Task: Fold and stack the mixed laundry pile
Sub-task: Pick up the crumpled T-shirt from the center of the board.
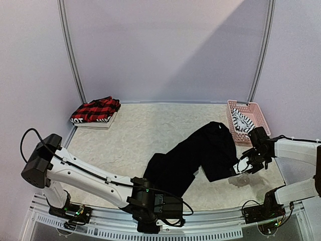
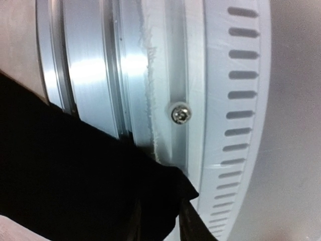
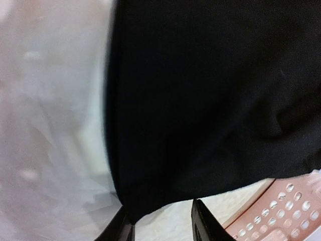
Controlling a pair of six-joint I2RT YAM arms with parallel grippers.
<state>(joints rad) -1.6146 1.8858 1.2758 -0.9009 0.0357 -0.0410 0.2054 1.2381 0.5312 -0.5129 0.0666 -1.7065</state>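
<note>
Place: a robot lab test cell.
Walls: a plain pale backdrop [image 1: 165, 45] set in a curved metal frame [image 1: 70, 55] closes off the far side.
Rig: left arm [image 1: 85, 173] and right arm [image 1: 296, 150] are bolted at the near edge of the table [image 1: 145, 130], along a slotted aluminium rail [image 1: 215, 233].
Wiring: a bare cable [image 1: 22, 140] loops off the left arm.
Surface: the table is covered in a white mat.
Props: a T-shirt [image 1: 200, 150], a folded plaid piece [image 1: 98, 109] and a pink basket [image 1: 258, 113] are household things on a bench.
</note>
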